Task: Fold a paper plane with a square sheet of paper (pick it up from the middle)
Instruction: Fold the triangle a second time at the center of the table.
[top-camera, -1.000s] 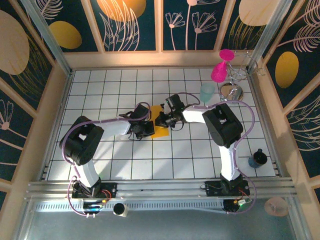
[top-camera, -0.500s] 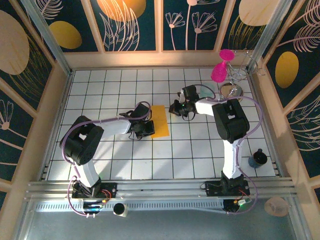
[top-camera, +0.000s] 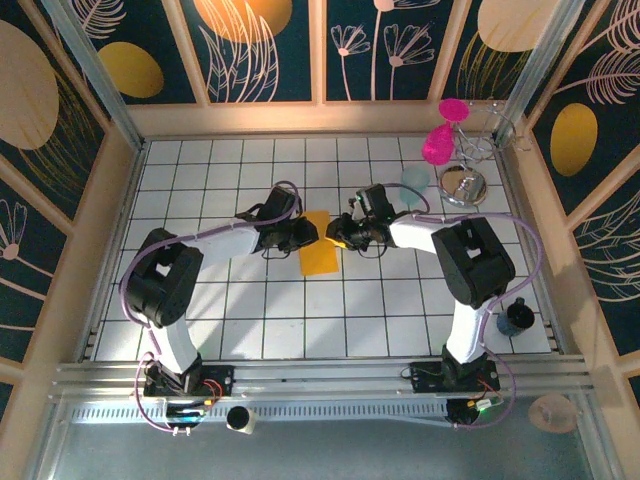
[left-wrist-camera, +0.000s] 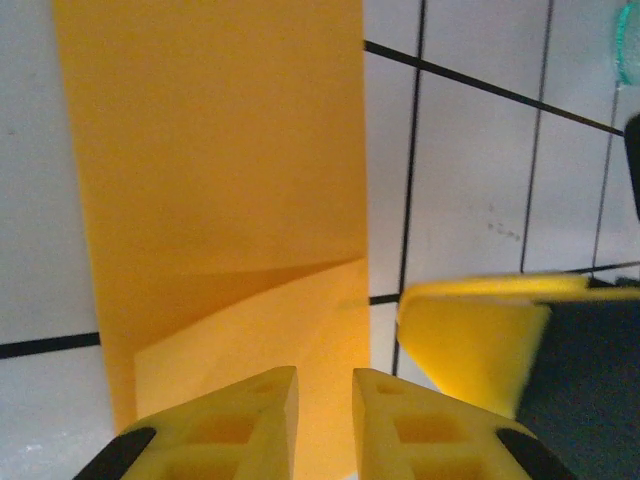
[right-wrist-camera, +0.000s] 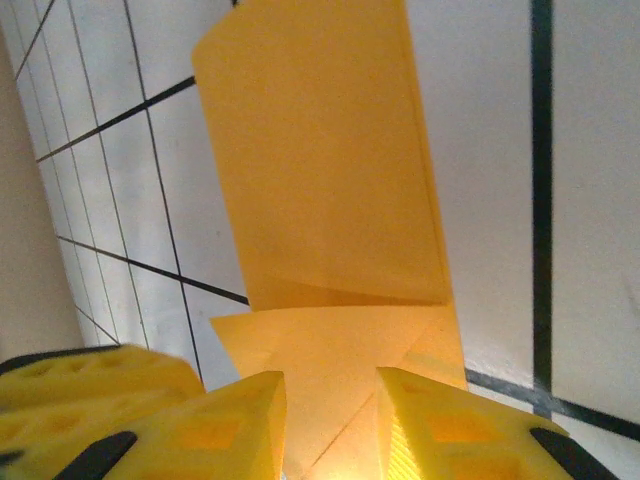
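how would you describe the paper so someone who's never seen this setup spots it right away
On the white tiled table, look near the middle, where the left gripper and right gripper meet. The paper lies flat there, a narrow folded strip reaching toward the near edge. Its plain orange-yellow sets it apart from the pale teal cup farther back.

No legible text or markings.
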